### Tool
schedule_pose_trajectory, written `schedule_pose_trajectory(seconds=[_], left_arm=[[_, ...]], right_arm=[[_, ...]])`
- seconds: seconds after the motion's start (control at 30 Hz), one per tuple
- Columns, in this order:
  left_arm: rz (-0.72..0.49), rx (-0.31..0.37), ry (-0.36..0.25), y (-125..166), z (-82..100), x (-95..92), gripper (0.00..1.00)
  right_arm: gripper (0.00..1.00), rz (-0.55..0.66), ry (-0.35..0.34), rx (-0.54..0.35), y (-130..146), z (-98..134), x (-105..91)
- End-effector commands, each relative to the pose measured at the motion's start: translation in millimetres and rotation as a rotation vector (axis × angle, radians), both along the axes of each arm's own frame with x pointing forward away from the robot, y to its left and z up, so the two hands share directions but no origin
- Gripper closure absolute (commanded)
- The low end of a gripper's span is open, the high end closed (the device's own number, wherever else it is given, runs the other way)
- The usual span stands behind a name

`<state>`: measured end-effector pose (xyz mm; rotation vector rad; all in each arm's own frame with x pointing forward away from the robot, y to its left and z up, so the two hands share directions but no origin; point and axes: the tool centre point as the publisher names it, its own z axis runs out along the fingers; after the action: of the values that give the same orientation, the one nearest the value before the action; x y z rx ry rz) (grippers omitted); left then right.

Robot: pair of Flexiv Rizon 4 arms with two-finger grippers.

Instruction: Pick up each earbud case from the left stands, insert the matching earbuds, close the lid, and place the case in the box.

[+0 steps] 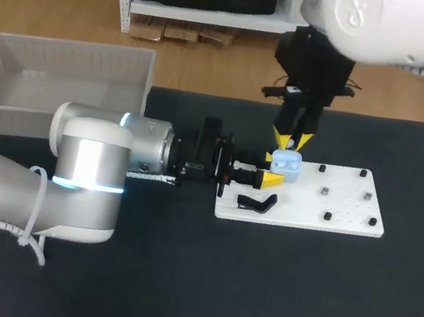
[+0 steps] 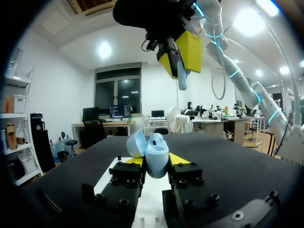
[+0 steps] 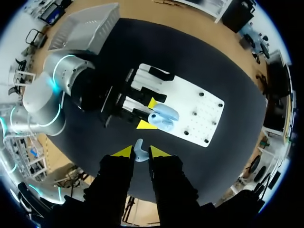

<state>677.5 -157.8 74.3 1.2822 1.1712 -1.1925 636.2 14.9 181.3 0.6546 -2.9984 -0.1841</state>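
Earbud case (image 1: 286,166), lid open, was clamped between left gripper (image 2: 156,160) fingers over white board (image 1: 342,210). Right gripper (image 3: 141,152), nearly closed, pinched earbud (image 2: 182,80) above case.

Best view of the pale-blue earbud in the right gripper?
Right wrist view: the small pale-blue earbud sits centred between the tips of the right gripper. Left wrist view shows it partly. Head view: too small to tell.
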Motion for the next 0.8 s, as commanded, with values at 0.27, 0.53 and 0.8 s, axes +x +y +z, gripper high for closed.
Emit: schedule_pose_trajectory(seconds=[0.27, 0.53, 0.8], left_arm=[[-0.001, -0.001, 0.0, -0.4, -0.6, 1.0, 1.0], [-0.001, -0.001, 0.0, -0.4, -0.6, 1.0, 1.0], [-0.001, -0.001, 0.0, -0.4, -0.6, 1.0, 1.0]], right_arm=[[1.0, 0.025, 0.031, -0.036, 5.0, -10.9, 12.5], [1.0, 0.012, 0.039, -0.053, 1.2, -21.7, 16.1], [1.0, 0.011, 0.047, -0.062, 2.8, -28.8, 15.0]])
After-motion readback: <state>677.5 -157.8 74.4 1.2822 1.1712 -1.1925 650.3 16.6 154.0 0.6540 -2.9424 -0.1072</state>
